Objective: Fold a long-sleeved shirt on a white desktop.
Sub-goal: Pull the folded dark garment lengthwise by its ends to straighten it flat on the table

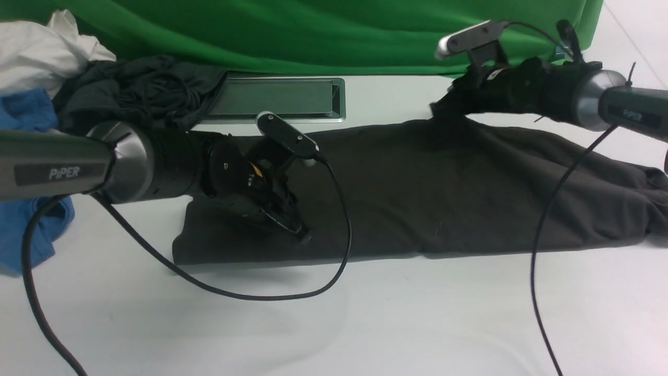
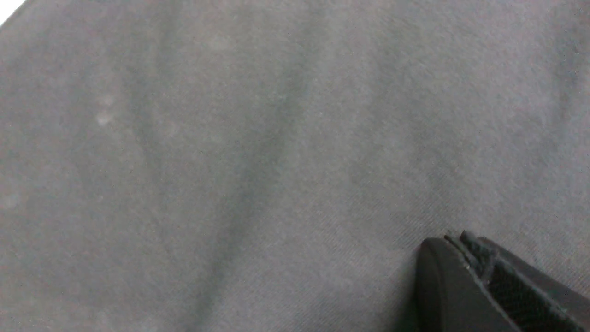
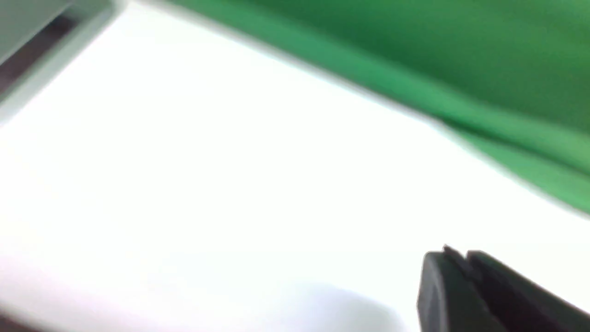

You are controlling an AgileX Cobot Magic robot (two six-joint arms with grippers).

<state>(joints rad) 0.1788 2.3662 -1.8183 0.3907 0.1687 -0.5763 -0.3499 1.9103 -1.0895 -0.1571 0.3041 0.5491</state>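
Black cable [image 1: 342, 266] loops nearest the camera, on the near side of the left gripper [image 1: 302, 235]. Left gripper: fingers pressed together, tips down against the shirt [image 1: 376, 193]. Wrist view shows them touching its top face, with shallow creases beside the tips; no fold seen between them. Reads as a hold-down or smoothing contact, not a lift.

Right gripper [image 1: 442, 110]: fingers likewise together, at the shirt's far edge. Cloth rises towards it and creases run off to its right. Its wrist view is blurred, mostly white surface [image 3: 258, 161] beyond the tips; whether any cloth is caught, cannot tell.

Shirt lies beneath and between both grippers as a long, broad band, reaching left of the left gripper and well right of the right one, where it bunches. Print and collar not visible. Grey inset [image 1: 276, 98] beyond the left gripper; dark garment [image 1: 141, 94] and blue cloth [image 1: 34, 230] off to its left, apart from this work.

Step in hand, my judgement: an early lengthwise fold being laid or evened out, bundle far from compact. Next move calls for the left to press steadily while the right settles the far edge flat, then both clear before an end is turned inward. Risk: dragging tips could ruck the layers.
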